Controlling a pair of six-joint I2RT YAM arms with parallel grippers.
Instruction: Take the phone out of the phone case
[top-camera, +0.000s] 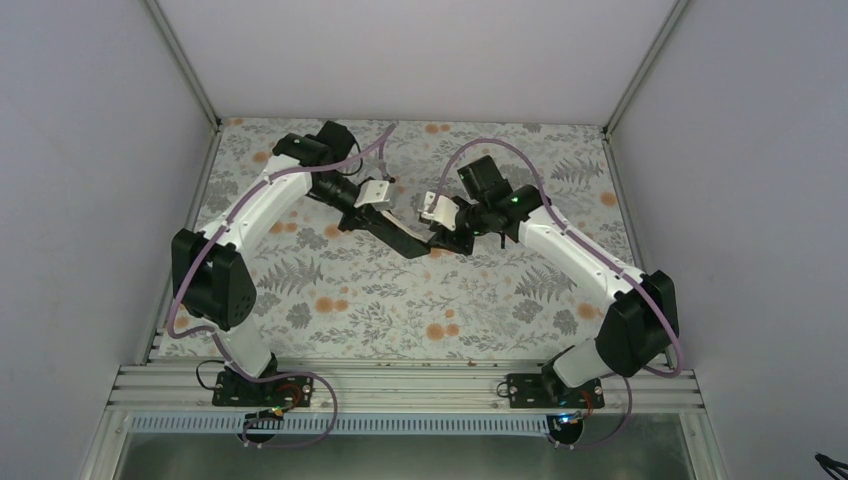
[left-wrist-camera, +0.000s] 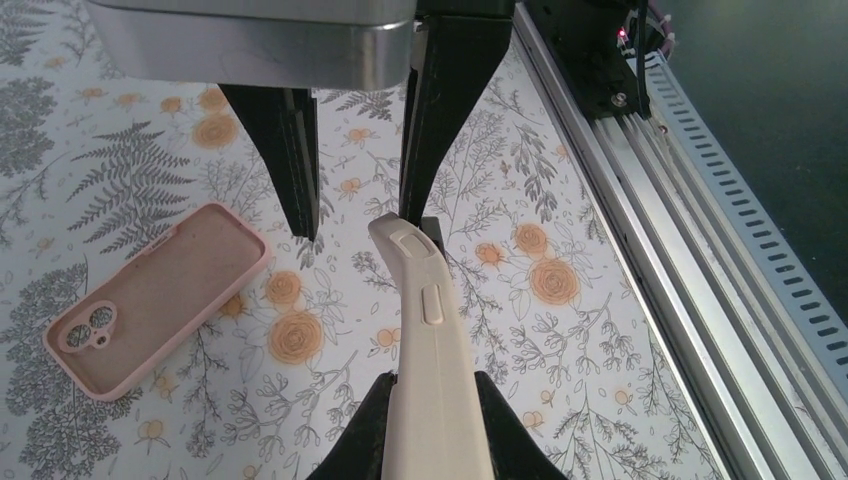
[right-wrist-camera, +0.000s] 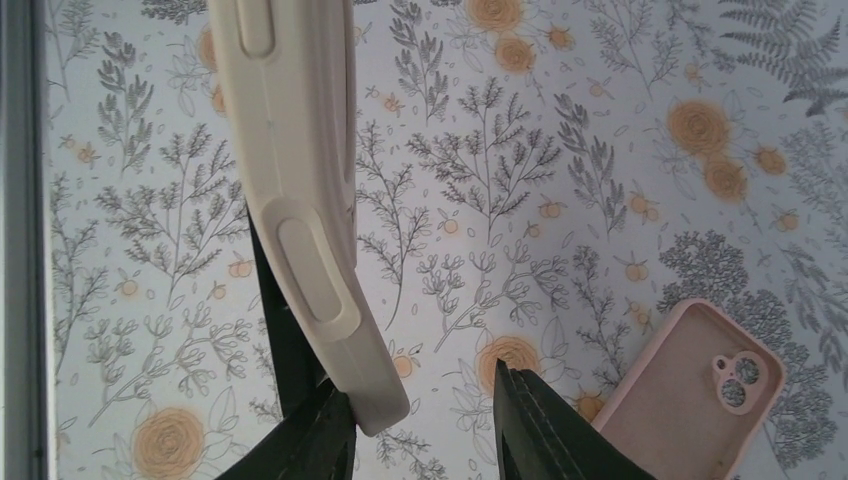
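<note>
My left gripper (left-wrist-camera: 432, 385) is shut on a cream phone case (left-wrist-camera: 440, 370), held edge-on above the table with its side buttons showing. In the top view it is a pale strip (top-camera: 405, 240) between the left gripper (top-camera: 385, 228) and the right gripper (top-camera: 440, 242). My right gripper (right-wrist-camera: 425, 385) is open. The cream case's (right-wrist-camera: 300, 180) end corner rests against its left finger (right-wrist-camera: 325, 425), and its right finger (right-wrist-camera: 535, 420) stands apart. A thin dark edge (right-wrist-camera: 275, 320) shows behind the case; I cannot tell if it is the phone.
An empty pink phone case (left-wrist-camera: 160, 295) lies open side up on the floral tabletop, under and beside the grippers; it also shows in the right wrist view (right-wrist-camera: 685, 390). The aluminium rail (left-wrist-camera: 640, 260) runs along the near edge. Grey walls enclose the table.
</note>
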